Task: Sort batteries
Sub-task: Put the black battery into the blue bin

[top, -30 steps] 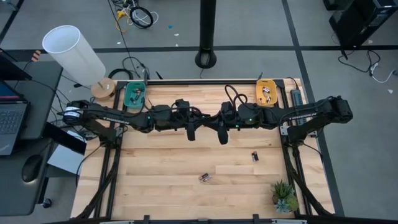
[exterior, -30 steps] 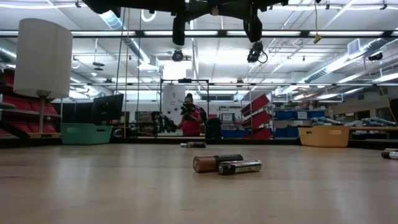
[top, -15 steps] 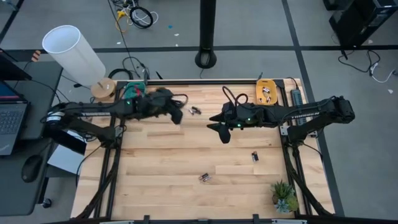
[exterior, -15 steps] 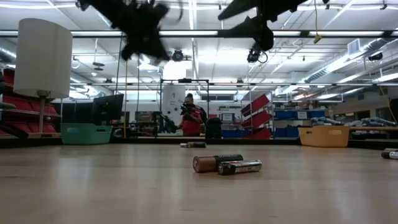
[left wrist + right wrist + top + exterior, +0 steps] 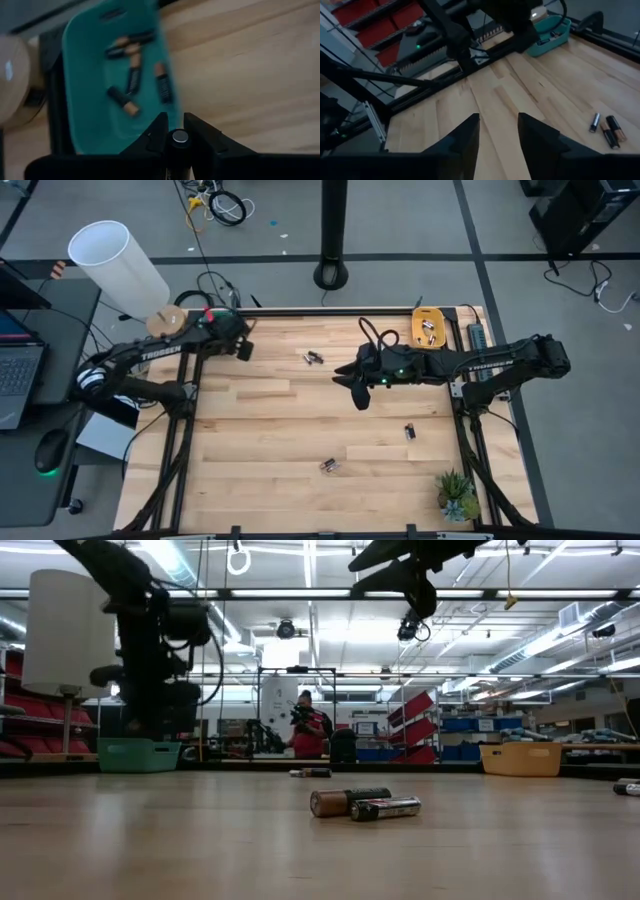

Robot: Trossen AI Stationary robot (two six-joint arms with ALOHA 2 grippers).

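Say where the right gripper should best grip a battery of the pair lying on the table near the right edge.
Probably across the middle of one battery, coming straight down. It lies flat with another battery right beside it, its long axis running toward the table's far edge, so the open right gripper should close across its round sides, not its ends.

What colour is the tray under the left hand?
Teal. The tray shows best in the left wrist view, with the left hand shut on a battery.

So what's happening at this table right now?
The left gripper is shut on a battery and hangs over the teal tray, which already holds several cells. The right gripper hovers open above mid-table, empty. Loose batteries lie on the wooden table, and the orange tray holds a few.
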